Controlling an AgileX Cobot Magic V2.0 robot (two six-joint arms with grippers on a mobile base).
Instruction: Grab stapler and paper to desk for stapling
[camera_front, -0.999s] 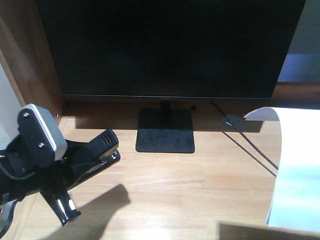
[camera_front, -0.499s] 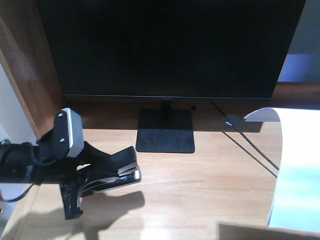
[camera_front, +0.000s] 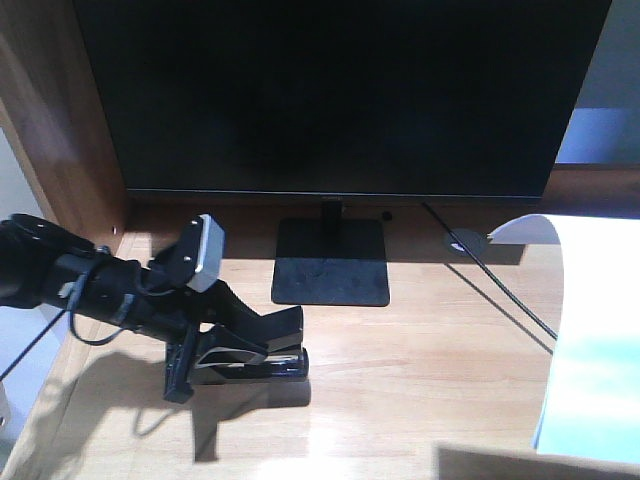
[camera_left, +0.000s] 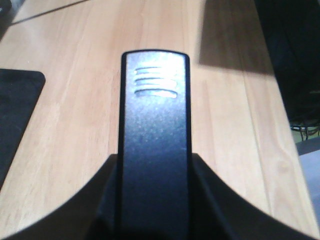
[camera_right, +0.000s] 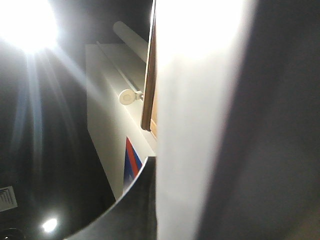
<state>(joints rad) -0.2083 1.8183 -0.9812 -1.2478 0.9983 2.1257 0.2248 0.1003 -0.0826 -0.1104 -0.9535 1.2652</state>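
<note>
Lowering the stapler (camera_front: 262, 348) is what the last second has been about: my left end effector (camera_front: 205, 348) was raised at the near left edge of the desk (camera_front: 420, 370) with the stapler tipped up in the air. It has since swung right and down, so the stapler now sits level and low, just near and left of the monitor stand (camera_front: 331, 272). Its shadow still lies off to the near side below it, so I judge it is still a little above the wood. The left end effector is clamped on the stapler, and in the left wrist view the dark ribbed top runs straight out between my two fingers, with bare wood beyond. On the right nothing has shifted. The paper (camera_front: 595, 330) stands in the same place at the near right, upright, its top edge curling over toward the monitor (camera_front: 340, 90), well apart from the stapler. In the right wrist view the white sheet fills the gap at my right end effector (camera_right: 200, 200), so I judge that one is closed on the paper, though glare hides the pads. For the task, the stapler is still being lowered to the desk. The sheet has yet to be laid flat and brought to the stapler's mouth.
</note>
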